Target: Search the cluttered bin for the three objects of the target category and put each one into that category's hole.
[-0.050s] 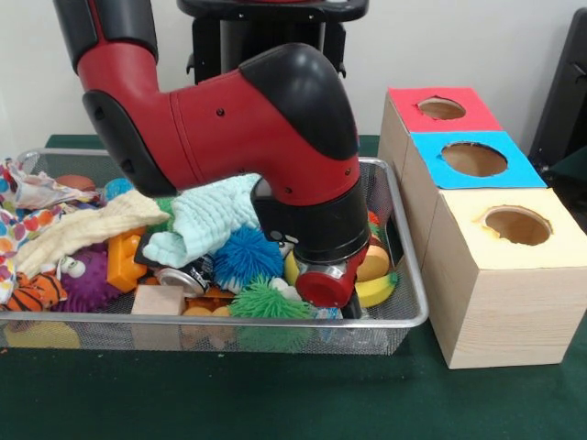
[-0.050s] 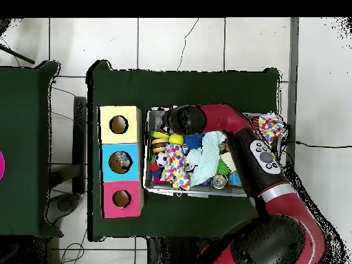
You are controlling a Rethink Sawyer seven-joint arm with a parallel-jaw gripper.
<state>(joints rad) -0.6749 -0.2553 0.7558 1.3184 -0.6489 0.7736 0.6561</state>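
Wire bin (image 1: 404, 316) of cluttered toys sits on green table (image 1: 275, 394) beside three holed boxes (image 1: 500, 275), arm's wrist sunk at its box-side end near banana (image 1: 376, 291), claw hidden so grip unreadable; mint cloth (image 1: 215, 215) and spiky balls (image 1: 248, 257) likely to snag or spill.

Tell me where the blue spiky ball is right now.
In the front view the blue spiky ball sits mid-bin in the wire basket, under the pale green cloth, above the green spiky ball, just left of the arm's wrist.
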